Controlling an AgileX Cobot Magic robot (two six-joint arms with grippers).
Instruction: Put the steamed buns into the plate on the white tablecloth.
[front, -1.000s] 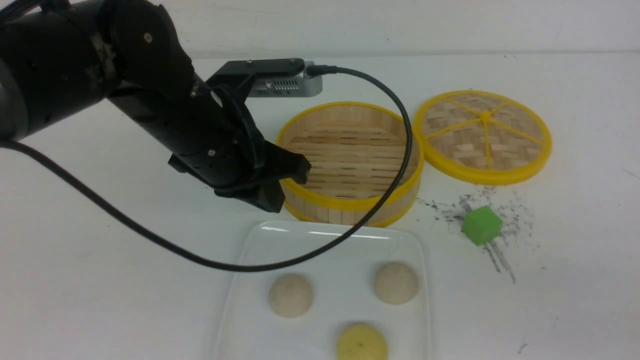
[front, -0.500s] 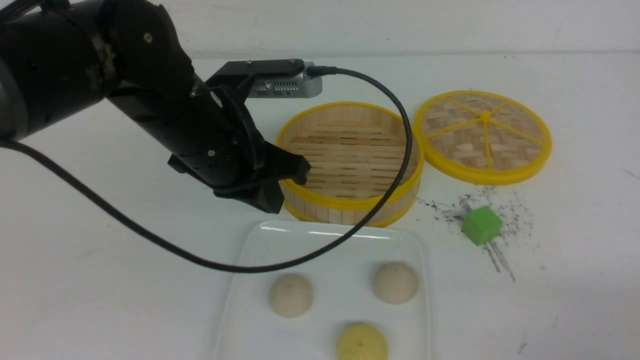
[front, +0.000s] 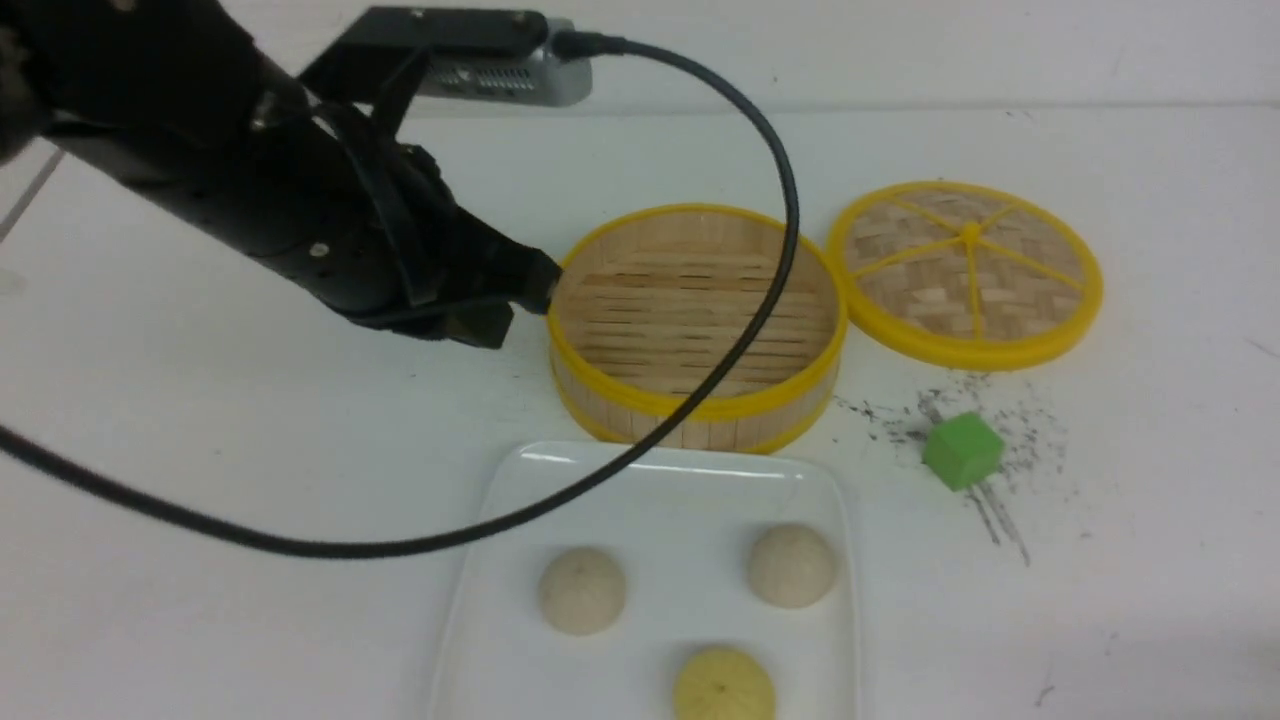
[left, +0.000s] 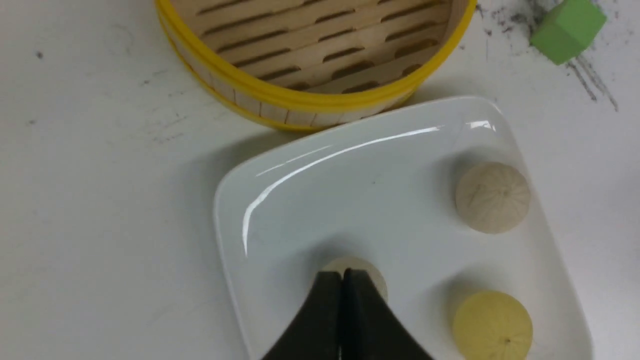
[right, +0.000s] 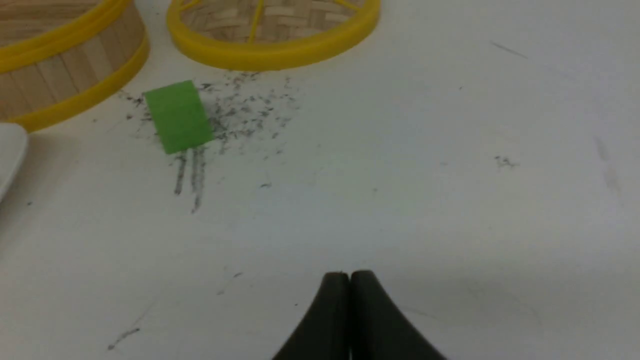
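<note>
Steamed buns (front: 791, 566) look light and probably squishy, so I'd pinch gently around the sides; both hands (left: 347, 272) (right: 349, 274) have fingertips together, empty.

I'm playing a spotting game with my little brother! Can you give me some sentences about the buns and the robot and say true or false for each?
1. Three steamed buns sit on the white plate. True.
2. The green cube is inside the bamboo steamer. False: it is on the white tablecloth.
3. The left gripper is shut and holds nothing. True.
4. The woven lid covers the steamer. False: it lies beside it, and the steamer is open.
5. All the buns are yellow. False: one is yellow and two are beige.
6. The right gripper is shut. True.
</note>
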